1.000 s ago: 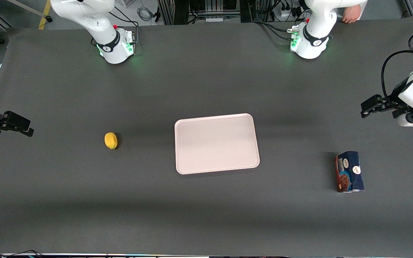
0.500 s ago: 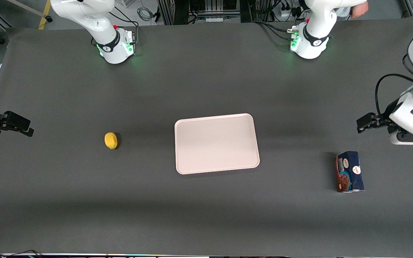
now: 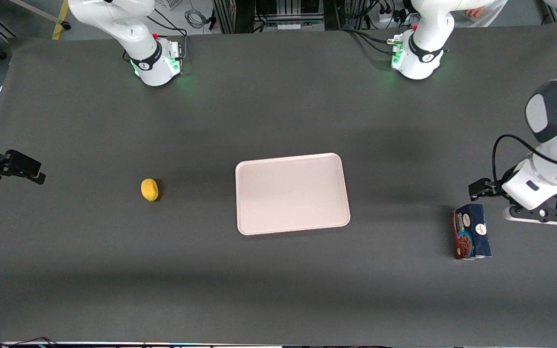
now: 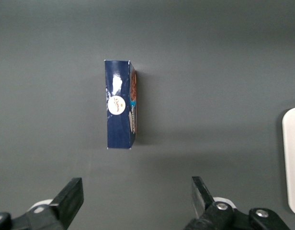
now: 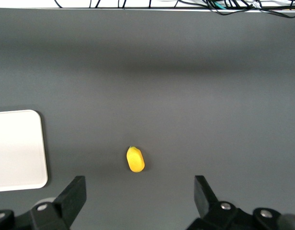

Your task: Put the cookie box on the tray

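Above the cookie box (image 3: 472, 231), pincer (image 4: 137, 197) spread wide, tray (image 3: 292, 193) well apart.

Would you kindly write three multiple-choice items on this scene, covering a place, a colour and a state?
1. Where is the cookie box?
A. on the tray
B. on the table, toward the working arm's end
C. in the gripper

2. What colour is the small lump toward the parked arm's end?
A. yellow
B. green
C. red

3. How is the left gripper?
A. shut on the box
B. shut, holding nothing
C. open, above the table near the box

Answers: 1 B, the box lies on the table apart from the tray. 2 A, it shows plainly yellow. 3 C, its fingers stand wide apart with nothing between them.
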`<state>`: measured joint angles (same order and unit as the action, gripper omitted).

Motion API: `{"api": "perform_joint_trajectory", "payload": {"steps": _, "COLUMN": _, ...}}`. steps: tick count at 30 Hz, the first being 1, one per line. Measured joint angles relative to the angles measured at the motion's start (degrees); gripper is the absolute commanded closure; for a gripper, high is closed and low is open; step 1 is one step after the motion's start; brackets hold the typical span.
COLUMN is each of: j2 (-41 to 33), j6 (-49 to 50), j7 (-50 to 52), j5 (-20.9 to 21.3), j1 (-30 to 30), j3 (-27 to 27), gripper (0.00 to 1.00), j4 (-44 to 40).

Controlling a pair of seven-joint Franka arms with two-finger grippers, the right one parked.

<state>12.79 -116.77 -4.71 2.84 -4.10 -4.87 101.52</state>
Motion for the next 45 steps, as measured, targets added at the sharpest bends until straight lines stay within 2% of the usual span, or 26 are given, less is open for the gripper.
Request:
{"api": "perform_joint_trajectory", "payload": {"steps": 13, "j2": 6.95, "j6": -9.31, "j7": -2.70, "j5": 0.40, "j1": -0.38, "j3": 0.52, "gripper": 0.00, "j4": 0.01}}
{"api": "perform_joint_trajectory", "payload": {"steps": 22, "j2": 11.49, "j6": -17.69, "j7": -11.39, "j5": 0.03, "j1": -1.26, "j3": 3.22, "gripper": 0.00, "j4": -0.03}}
{"api": "perform_joint_trajectory", "payload": {"steps": 29, "j2": 13.18, "j6": -18.60, "j7": -11.42, "j5": -2.50, "j1": -1.47, "j3": 3.26, "gripper": 0.00, "j4": -0.05}}
{"api": "perform_joint_trajectory", "payload": {"steps": 45, "j2": 16.20, "j6": -18.75, "j7": -10.52, "j5": -4.87, "j1": -1.47, "j3": 3.25, "gripper": 0.00, "j4": -0.05}}
